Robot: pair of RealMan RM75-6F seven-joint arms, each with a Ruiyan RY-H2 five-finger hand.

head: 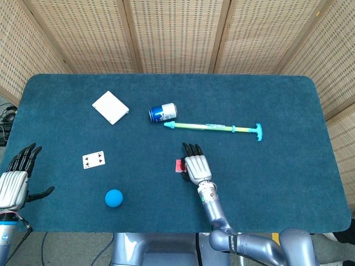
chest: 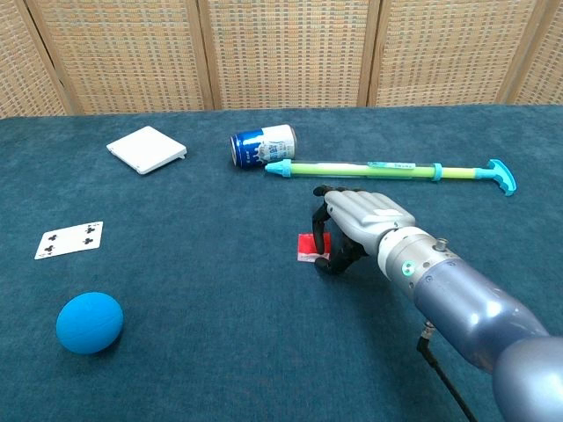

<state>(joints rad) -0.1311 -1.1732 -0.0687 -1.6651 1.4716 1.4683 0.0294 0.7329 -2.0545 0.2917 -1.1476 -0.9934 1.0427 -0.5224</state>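
Blue foam ball lies nearest on the teal felt surface, toward the left. Above the surface's left end, the left robot hand hangs with its fingers spread, holding nothing. Further in, the right robot hand rests palm down at mid-surface, its fingers curled over a small red card that shows at its left side; whether it grips the card or only touches it cannot be told. A four of clubs playing card lies face up to the left. Beyond the hand lie a green-and-cyan pump rod, a blue can on its side just beside the rod's tip, and a white box.
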